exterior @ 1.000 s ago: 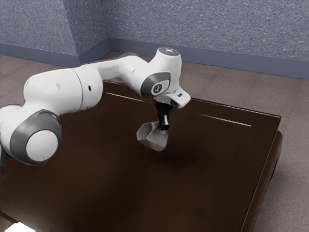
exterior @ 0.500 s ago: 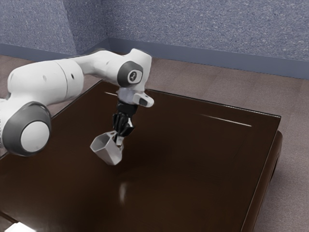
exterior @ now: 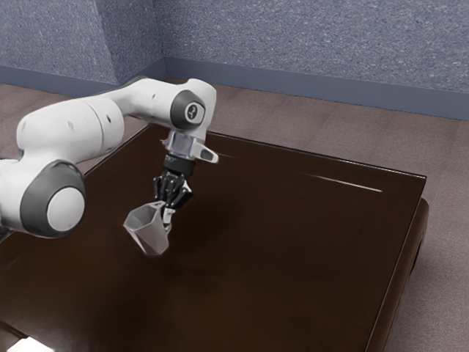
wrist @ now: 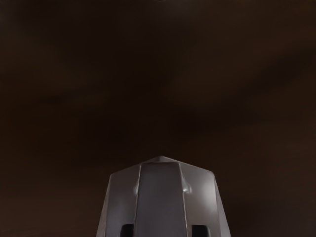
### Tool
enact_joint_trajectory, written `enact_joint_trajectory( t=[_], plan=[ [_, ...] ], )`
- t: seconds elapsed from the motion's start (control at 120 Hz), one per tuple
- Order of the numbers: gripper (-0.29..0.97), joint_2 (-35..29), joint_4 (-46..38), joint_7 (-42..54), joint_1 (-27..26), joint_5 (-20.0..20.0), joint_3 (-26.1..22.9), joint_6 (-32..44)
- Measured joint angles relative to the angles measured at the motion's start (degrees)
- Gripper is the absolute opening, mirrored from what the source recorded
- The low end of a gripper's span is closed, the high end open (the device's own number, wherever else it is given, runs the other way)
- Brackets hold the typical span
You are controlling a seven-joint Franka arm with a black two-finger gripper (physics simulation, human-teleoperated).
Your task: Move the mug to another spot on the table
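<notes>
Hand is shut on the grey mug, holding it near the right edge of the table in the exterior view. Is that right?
Not quite. The hand is shut on the grey mug, but it holds it over the left part of the dark brown table, far from the right edge. The exterior view shows this.

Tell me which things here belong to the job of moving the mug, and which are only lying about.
Belong to the job: mug, held tilted by the end effector; table, where it must be set down.
Only lying about: floor; wall; small white thing at the exterior view's lower left corner, too small to identify.
</notes>
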Motion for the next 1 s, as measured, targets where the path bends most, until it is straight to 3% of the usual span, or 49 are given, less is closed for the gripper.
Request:
enact_joint_trajectory(
  t=[1.0],
  plan=[
    [-0.05, 6.87, 7.63, -5.74, 7.37, 0.06, -0.76, -1.11]
  ],
)
